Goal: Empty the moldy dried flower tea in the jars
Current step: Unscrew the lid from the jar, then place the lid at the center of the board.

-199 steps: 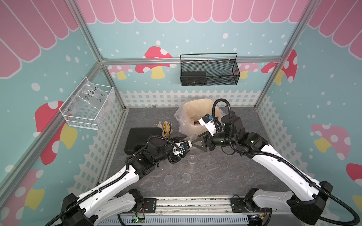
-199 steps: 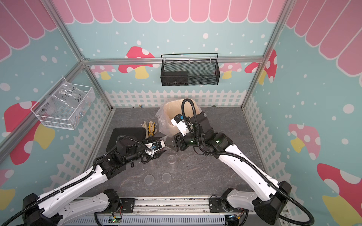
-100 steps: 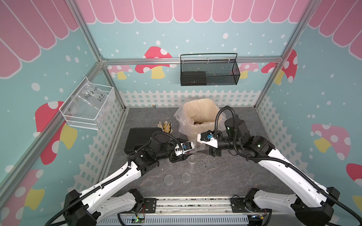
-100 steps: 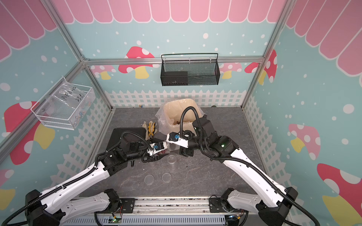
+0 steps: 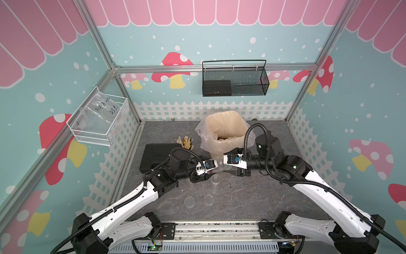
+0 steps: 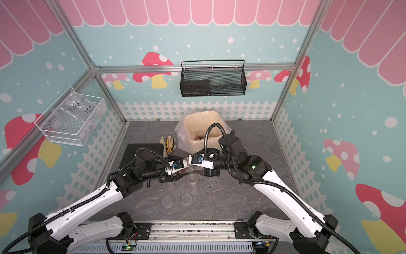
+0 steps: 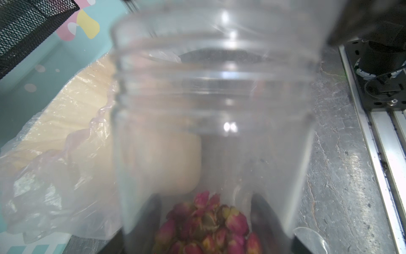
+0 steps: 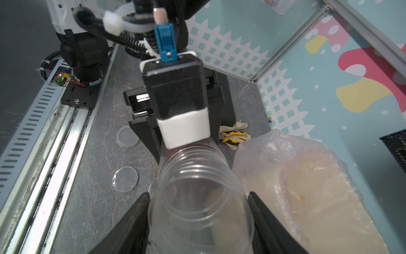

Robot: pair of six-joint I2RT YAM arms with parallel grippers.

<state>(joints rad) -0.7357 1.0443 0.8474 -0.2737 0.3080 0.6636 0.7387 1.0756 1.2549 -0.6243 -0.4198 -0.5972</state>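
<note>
The left hand (image 7: 205, 199) clasps the jar (image 8: 193, 167) sideways, seemingly offering it to the right hand (image 8: 198, 196), which also grips it.

Teal mushroom-print walls (image 5: 219, 44), pink scalloped top (image 5: 197, 13); grey marbled floor (image 5: 252, 198); black mesh basket (image 5: 246, 88) on back wall.

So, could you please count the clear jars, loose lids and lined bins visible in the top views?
Clear jars: 1, the held jar
Loose lids: 3
Lined bin: 1
Total: 5
A second jar does not show clearly.
</note>
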